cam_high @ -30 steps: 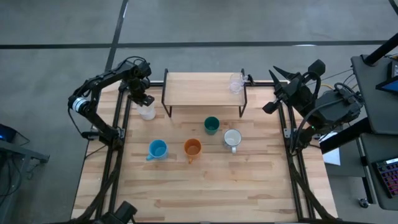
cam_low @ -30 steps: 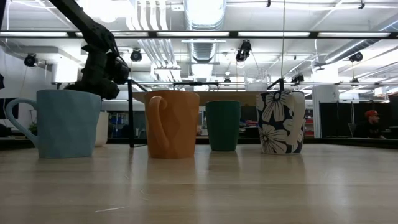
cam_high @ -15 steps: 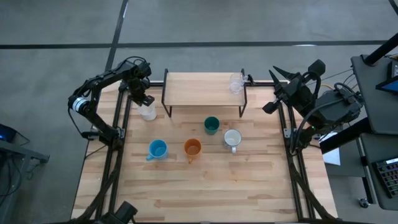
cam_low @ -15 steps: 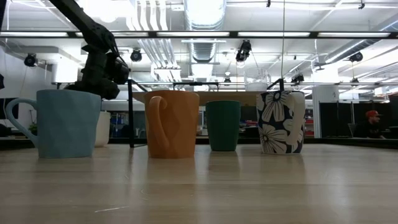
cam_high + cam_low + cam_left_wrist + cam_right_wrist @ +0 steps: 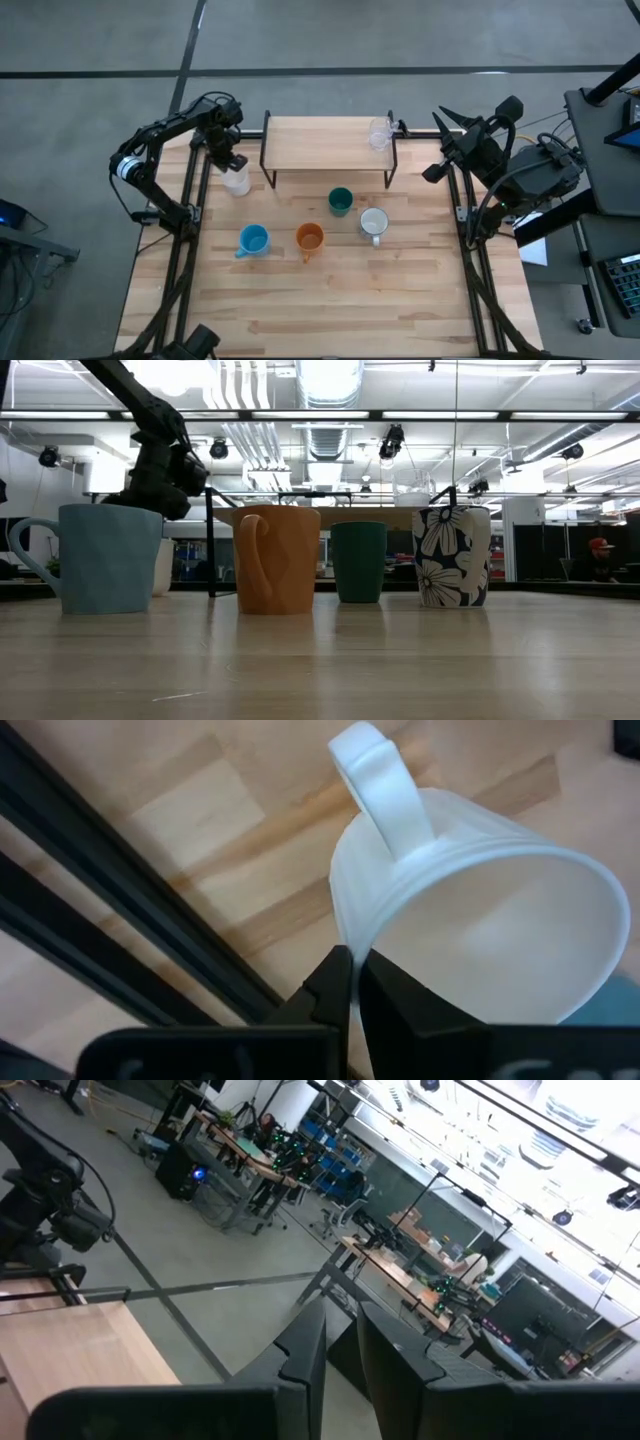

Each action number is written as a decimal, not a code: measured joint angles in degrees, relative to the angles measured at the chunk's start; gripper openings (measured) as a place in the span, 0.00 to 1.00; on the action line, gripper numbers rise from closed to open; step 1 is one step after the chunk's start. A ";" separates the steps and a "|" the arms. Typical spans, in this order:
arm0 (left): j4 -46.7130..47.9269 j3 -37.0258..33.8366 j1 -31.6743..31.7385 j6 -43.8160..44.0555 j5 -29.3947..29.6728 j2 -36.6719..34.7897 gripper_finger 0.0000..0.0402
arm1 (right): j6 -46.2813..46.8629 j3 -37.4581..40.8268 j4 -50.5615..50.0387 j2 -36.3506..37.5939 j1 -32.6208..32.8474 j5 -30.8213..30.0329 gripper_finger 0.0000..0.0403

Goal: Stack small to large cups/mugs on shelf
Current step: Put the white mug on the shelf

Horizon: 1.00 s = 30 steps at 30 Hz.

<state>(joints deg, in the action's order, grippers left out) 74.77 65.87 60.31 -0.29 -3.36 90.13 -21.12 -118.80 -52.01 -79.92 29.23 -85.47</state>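
Note:
A white mug (image 5: 238,181) stands on the table just left of the shelf (image 5: 328,146), and my left gripper (image 5: 232,162) is shut on it from above. A clear glass (image 5: 379,132) stands on the shelf's right end. In front of the shelf stand a teal cup (image 5: 340,201), a white flowered mug (image 5: 373,224), an orange mug (image 5: 309,238) and a light blue mug (image 5: 253,240). My right gripper (image 5: 342,1342) waits off the table's right edge, raised and level, with a narrow gap and nothing between its fingers. My left gripper pinches the white mug's rim (image 5: 352,942), on the side next to the handle (image 5: 378,782). One finger (image 5: 392,1000) is inside the mug and one (image 5: 326,988) outside. The fingers point down from above. The mug stands upright with its bottom on the table.
The shelf's black legs (image 5: 268,170) stand close to the right of the held mug. A black frame rail (image 5: 150,930) runs along the table's left edge beside it. Most of the shelf top is bare wood, and the table's near half holds nothing.
My left gripper has shut on the white mug's rim while staying where it was. The mug remains on the table.

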 joint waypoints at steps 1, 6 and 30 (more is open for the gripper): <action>0.24 -0.01 0.00 0.01 0.00 -0.01 0.00 | -0.09 0.00 0.00 0.00 0.00 0.00 0.14; 1.25 0.13 0.02 0.01 0.02 -0.28 0.00 | -0.07 0.00 0.00 0.00 0.00 0.00 0.14; 15.27 16.72 0.07 0.15 0.23 -7.62 0.00 | -0.02 0.00 -0.07 0.00 0.00 0.13 0.14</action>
<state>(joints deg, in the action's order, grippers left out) 90.04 82.59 60.38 -0.14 -3.13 82.50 -21.14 -118.80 -52.07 -79.92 29.23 -85.34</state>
